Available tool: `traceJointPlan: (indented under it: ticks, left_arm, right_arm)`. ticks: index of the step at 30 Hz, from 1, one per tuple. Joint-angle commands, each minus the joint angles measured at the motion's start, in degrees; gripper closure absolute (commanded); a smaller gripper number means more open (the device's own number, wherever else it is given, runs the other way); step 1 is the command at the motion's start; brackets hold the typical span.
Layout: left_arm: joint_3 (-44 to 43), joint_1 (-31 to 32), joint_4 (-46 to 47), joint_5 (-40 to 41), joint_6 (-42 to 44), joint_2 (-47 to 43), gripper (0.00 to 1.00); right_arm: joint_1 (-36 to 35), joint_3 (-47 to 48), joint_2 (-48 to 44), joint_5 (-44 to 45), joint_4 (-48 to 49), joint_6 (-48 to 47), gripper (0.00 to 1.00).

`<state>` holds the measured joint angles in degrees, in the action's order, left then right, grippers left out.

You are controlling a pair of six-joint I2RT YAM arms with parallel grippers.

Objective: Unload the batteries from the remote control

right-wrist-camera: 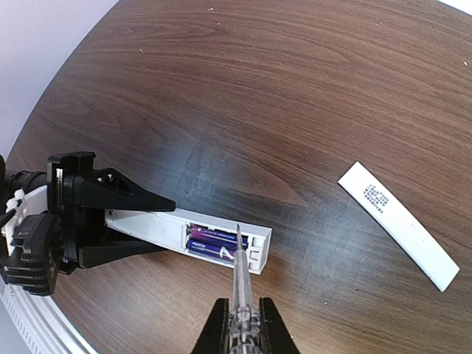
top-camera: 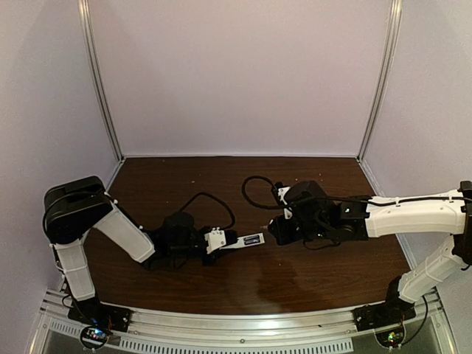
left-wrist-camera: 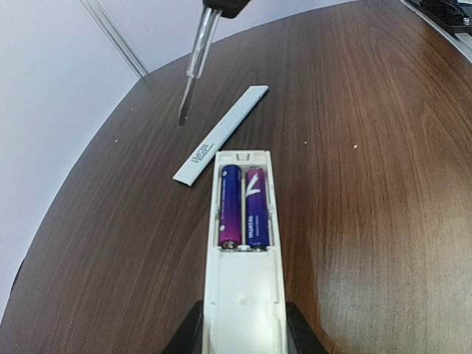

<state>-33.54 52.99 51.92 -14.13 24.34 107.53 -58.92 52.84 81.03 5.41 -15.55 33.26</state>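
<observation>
My left gripper (left-wrist-camera: 243, 328) is shut on the white remote control (left-wrist-camera: 243, 295) and holds it flat just above the table. The remote's compartment is open, with two purple-blue batteries (left-wrist-camera: 229, 203) side by side inside. The remote's flat white back cover (left-wrist-camera: 221, 135) lies on the table beyond it. My right gripper (right-wrist-camera: 242, 324) is shut on a clear-handled screwdriver (right-wrist-camera: 240, 284). The screwdriver tip points down over the batteries (right-wrist-camera: 210, 243) and stays apart from them. In the top view the remote (top-camera: 247, 240) sits between the two grippers.
The dark wooden table (top-camera: 221, 184) is walled by white panels at the back and sides. The cover (right-wrist-camera: 398, 223) lies to the right of the remote (right-wrist-camera: 147, 225) in the right wrist view. Black cables loop behind both wrists.
</observation>
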Motion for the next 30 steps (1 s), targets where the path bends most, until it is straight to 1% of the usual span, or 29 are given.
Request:
traceJointPlan:
  ticks: [1, 30]
  left_arm:
    - [-1.68, 0.42, 1.19, -0.75, 0.79, 1.06, 1.0]
    - [-2.75, 1.33, -0.13, 0.3, 1.61, 1.88, 1.0]
  right_arm:
    - [-0.42, -1.07, -0.8, 1.71, 1.11, 0.75, 1.0]
    - [-0.52, -1.86, 0.62, 1.47, 3.11, 1.37, 1.0]
